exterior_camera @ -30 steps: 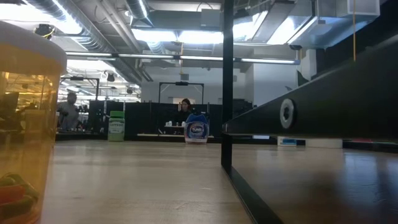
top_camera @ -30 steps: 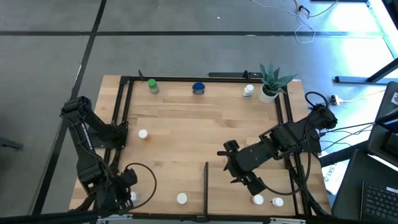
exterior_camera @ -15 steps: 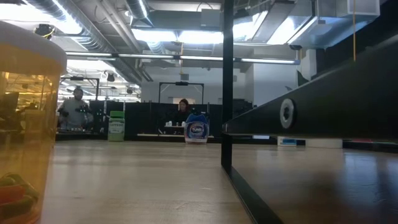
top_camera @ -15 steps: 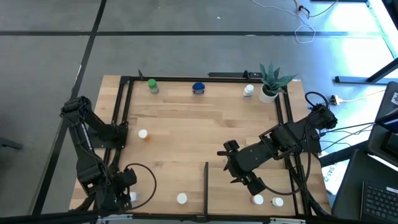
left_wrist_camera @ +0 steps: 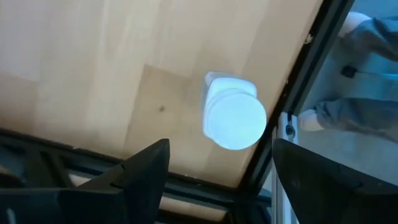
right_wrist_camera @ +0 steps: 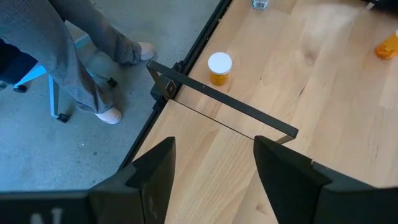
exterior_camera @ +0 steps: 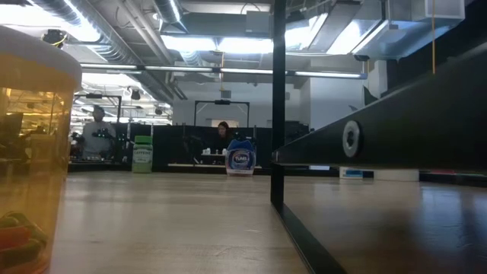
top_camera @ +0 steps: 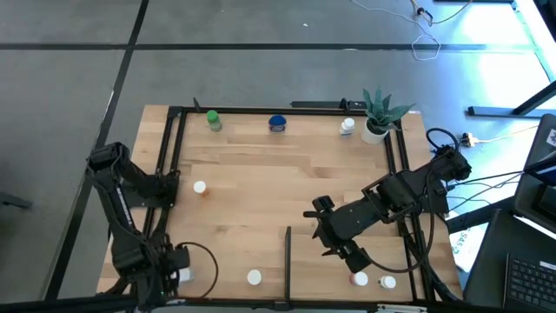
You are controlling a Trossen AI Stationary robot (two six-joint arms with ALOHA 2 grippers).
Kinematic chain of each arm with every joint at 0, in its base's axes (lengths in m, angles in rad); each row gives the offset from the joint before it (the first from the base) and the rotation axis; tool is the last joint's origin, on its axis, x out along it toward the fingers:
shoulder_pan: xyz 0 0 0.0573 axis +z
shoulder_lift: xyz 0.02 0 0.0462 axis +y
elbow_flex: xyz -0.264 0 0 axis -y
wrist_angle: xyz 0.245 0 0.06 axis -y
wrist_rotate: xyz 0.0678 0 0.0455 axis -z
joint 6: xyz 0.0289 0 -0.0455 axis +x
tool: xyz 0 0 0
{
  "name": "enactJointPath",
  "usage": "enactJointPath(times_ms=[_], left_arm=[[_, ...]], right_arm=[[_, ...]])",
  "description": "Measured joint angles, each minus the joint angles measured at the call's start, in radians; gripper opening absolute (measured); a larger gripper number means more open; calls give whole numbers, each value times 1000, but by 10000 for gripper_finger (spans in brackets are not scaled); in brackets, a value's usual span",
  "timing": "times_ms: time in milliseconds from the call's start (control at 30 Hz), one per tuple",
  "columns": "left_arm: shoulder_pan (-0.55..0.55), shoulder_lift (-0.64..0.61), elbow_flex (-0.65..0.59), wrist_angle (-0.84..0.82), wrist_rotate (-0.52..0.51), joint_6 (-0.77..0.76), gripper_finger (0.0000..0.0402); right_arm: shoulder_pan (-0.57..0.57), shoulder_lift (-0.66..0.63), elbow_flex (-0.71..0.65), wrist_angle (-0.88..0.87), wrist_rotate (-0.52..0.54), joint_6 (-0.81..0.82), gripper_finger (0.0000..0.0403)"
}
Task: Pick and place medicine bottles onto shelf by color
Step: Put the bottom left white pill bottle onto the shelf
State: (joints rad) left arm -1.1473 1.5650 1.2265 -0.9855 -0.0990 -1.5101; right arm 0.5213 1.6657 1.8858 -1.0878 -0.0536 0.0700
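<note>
My left gripper (top_camera: 176,271) (left_wrist_camera: 217,171) is open and points down over the shelf's near left corner. A white-capped bottle (left_wrist_camera: 233,118) (top_camera: 185,275) stands upright on the wood just ahead of its fingers, untouched. My right gripper (top_camera: 343,250) (right_wrist_camera: 214,165) hangs open above the shelf (top_camera: 261,209), right of the black divider bar (top_camera: 287,252). A green bottle (top_camera: 213,120), a blue bottle (top_camera: 277,123) and a white bottle (top_camera: 347,127) stand along the far rail. An orange white-capped bottle (right_wrist_camera: 219,67) (top_camera: 254,277) stands left of the bar.
A potted plant (top_camera: 378,113) stands at the far right corner. Another white-capped bottle (top_camera: 200,187) is at the left, and two more (top_camera: 358,279) (top_camera: 387,282) at the near right. Black frame rails (top_camera: 169,174) edge the wood. A person's legs (right_wrist_camera: 81,56) stand past the near edge.
My left gripper has come down and toward the table's near edge, closing in on the white-capped bottle in the near left corner. My right arm has kept still. No bottle has moved.
</note>
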Motion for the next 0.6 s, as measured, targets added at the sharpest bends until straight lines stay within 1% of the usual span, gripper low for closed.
enactJointPath(times_ms=[100,367,600], left_arm=[[0,0,-44,66,0,4,279],[-1,1,-106,155,-1,22,279],[-1,1,-115,173,-15,48,279]], right_arm=[[0,0,0,0,0,0,218],[0,0,0,0,0,0,218],[0,0,0,0,0,0,218]])
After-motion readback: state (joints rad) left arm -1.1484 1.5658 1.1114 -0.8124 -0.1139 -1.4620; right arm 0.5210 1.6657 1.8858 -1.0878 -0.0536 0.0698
